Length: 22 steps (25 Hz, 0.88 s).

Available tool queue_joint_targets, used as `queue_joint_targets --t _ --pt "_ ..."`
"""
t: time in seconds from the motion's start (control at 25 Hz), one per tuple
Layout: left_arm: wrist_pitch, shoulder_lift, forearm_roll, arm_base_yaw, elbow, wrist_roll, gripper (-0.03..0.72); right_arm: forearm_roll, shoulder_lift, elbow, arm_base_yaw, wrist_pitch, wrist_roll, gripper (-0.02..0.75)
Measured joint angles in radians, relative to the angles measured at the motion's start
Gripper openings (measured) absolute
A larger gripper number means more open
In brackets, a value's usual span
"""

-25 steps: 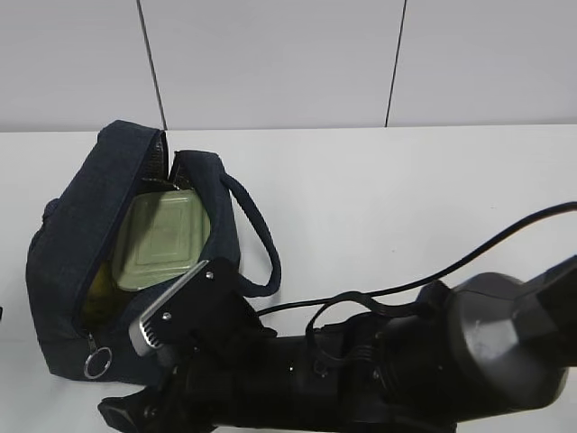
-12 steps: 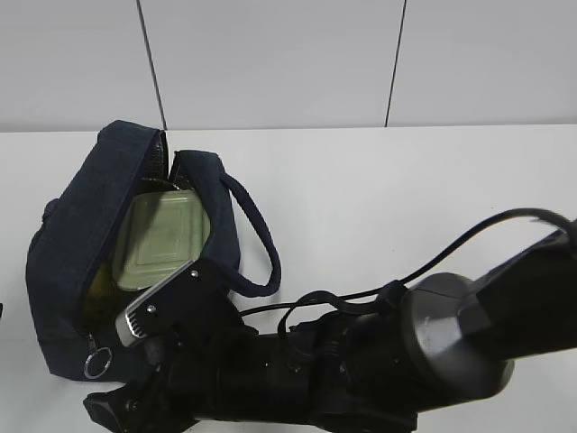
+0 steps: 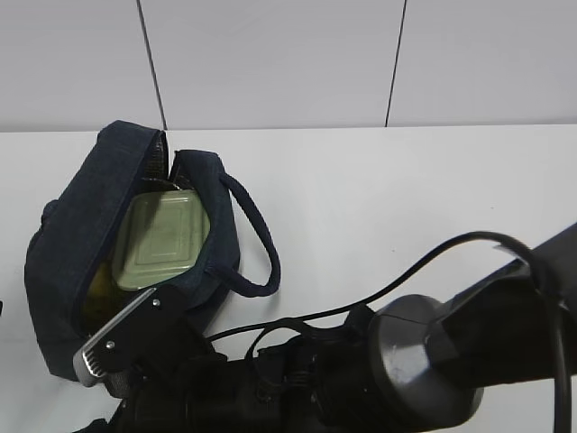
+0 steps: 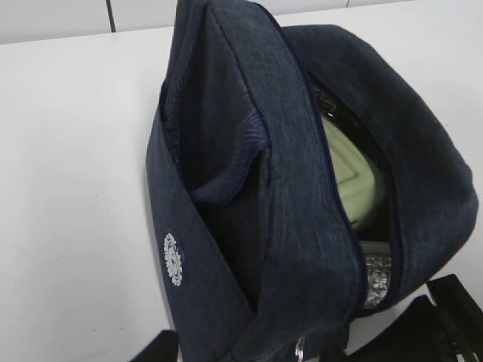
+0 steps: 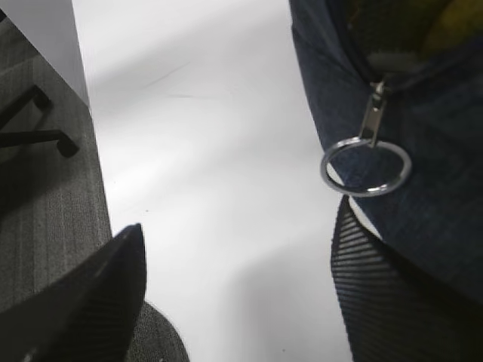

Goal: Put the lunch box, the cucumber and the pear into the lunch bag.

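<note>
White wall panels stand behind a white counter (image 3: 406, 198) in the exterior view. My landmark is the bag (image 3: 72, 234), lying on the counter's left part with its top unzipped. Inside the bag's opening sits the box (image 3: 162, 239), pale green lid up. A bit of yellow-green shows in the opening just left of the box, too dark for me to name. The bag's handle (image 3: 257, 244) loops out to its right. My right arm (image 3: 361, 379) crosses the near edge of the counter, and its wrist covers the bag's near end; the end effector itself is hidden from this side.

From my left wrist, the bag (image 4: 302, 188) fills the frame, and the box (image 4: 351, 177) shows as a pale sliver in the slot toward the bag's right side. A round white badge (image 4: 173, 259) sits on the bag's left wall. Only dark bits of my left end effector show at the bottom edge; its fingers stand about half apart, and I see nothing between them.

From my right wrist, the bag's (image 5: 423, 166) zipper ring (image 5: 366, 166) hangs at its end, and a yellow patch (image 5: 456, 23) shows in the opening above it. My right end effector (image 5: 241, 294) is spread wide and holds nothing: one finger (image 5: 98, 302) is well left of the ring, the other just below it.
</note>
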Motion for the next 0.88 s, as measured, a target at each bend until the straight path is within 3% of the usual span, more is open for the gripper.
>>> queue_joint_targets --t 0.56,0.88 --pt "-0.001 -0.002 0.000 0.000 0.000 0.000 0.342 0.111 0.000 -0.032 0.000 0.031 -0.092 0.591" --pt "-0.002 -0.002 -0.001 0.000 0.000 0.000 0.342 0.115 0.018 -0.095 0.000 0.165 -0.103 0.591"
